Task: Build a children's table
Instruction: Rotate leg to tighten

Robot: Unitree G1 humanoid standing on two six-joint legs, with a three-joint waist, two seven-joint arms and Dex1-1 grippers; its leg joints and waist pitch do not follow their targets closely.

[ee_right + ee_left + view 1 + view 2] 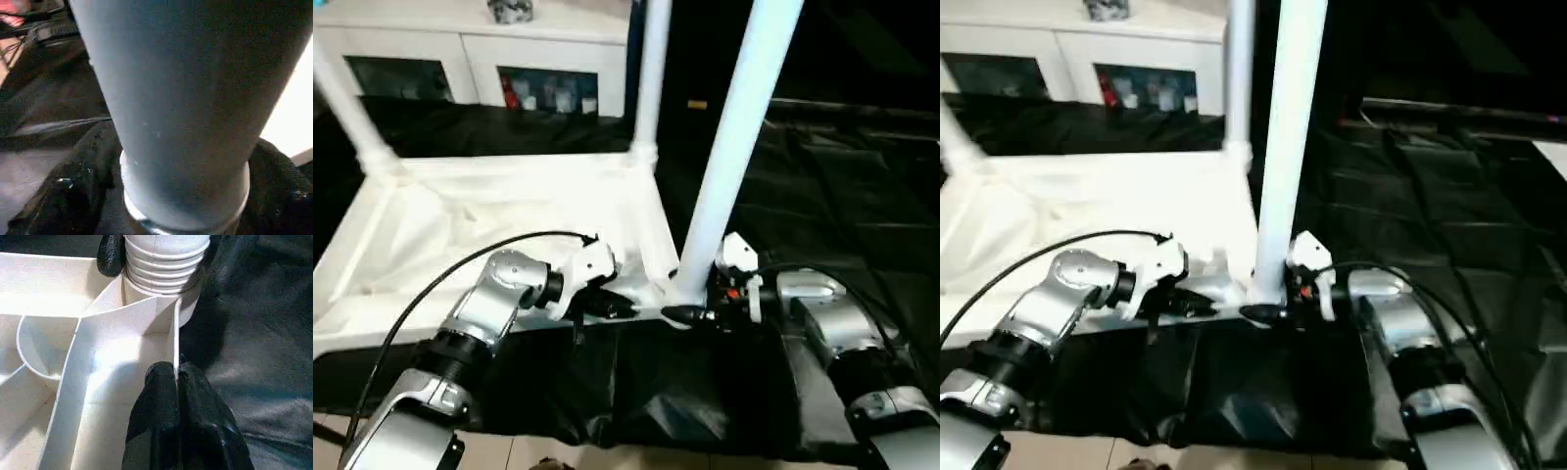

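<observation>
Lying upside down on a black cloth (822,196), the children's table (499,235) is shown as a white plastic square top with its ribbed underside facing up. Three legs are counted standing upright in corner sockets: a far left leg (347,113), a far middle leg (651,73), and a near leg (739,137) at the corner closest to the robot. All are white, round and tapered. The near leg's ridged base (164,264) is seen seated in its socket in the left wrist view.

The left gripper (612,305) is placed at the near rim of the top, its black fingers (161,416) pinched tight on a thin rim wall beside the near socket. The right gripper (690,313) is set against the base of the near leg, its fingers (73,191) closed around that leg on both sides.

One white cabinet (470,49) with glass doors is seen behind the table.
</observation>
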